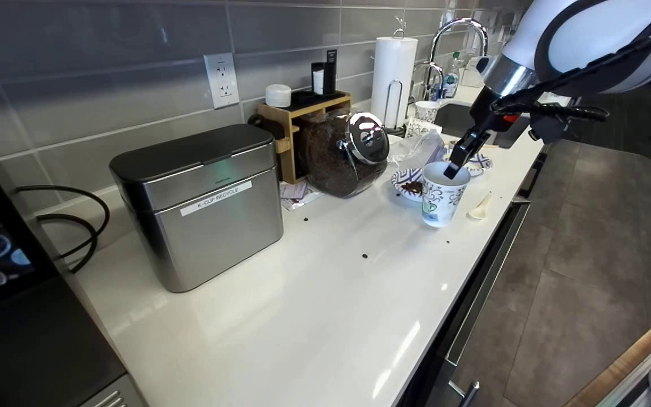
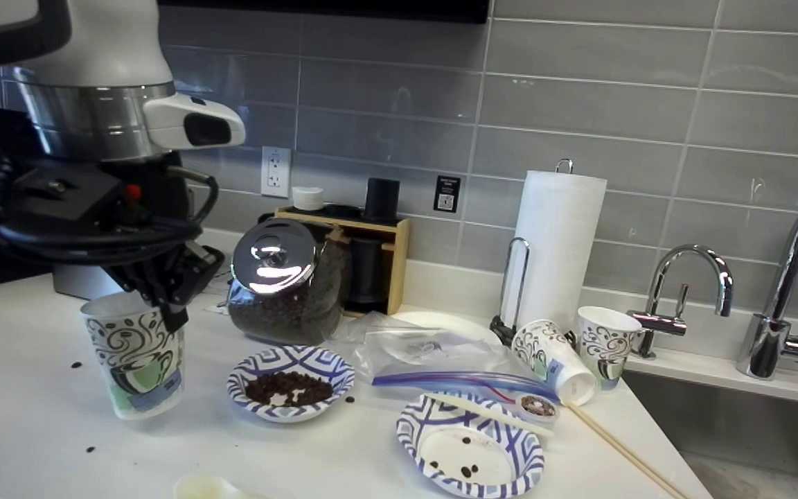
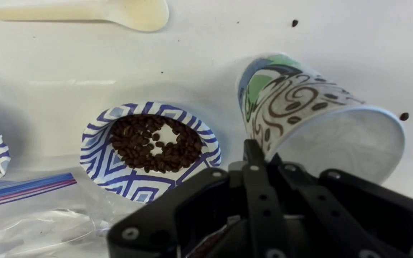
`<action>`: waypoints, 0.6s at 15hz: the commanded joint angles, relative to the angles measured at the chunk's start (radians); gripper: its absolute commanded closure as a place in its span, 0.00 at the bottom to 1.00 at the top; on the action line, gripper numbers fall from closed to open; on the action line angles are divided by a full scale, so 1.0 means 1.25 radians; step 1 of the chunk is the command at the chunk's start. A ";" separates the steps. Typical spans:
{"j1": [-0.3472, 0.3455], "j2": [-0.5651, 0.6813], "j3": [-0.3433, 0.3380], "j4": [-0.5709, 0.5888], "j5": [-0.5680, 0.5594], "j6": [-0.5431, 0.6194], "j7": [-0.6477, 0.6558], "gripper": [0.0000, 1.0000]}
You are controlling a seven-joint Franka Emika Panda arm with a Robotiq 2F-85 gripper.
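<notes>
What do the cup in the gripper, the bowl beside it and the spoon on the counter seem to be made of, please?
Cup: probably paper, smooth and matt, given its thin printed wall. Bowl: likely paper too, smooth, perhaps coated, given its thin patterned rim. Spoon: perhaps plastic, smooth, seemingly moulded in one cream piece; type unclear.

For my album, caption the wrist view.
Gripper pinching one side of a paper cup, beside a bowl of coffee beans.
</notes>
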 commanded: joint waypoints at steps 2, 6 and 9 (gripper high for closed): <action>0.012 0.051 -0.011 0.001 0.059 0.028 -0.058 0.99; -0.001 0.061 -0.005 0.002 0.064 0.027 -0.062 0.63; -0.007 0.042 -0.006 0.005 0.064 0.015 -0.070 0.42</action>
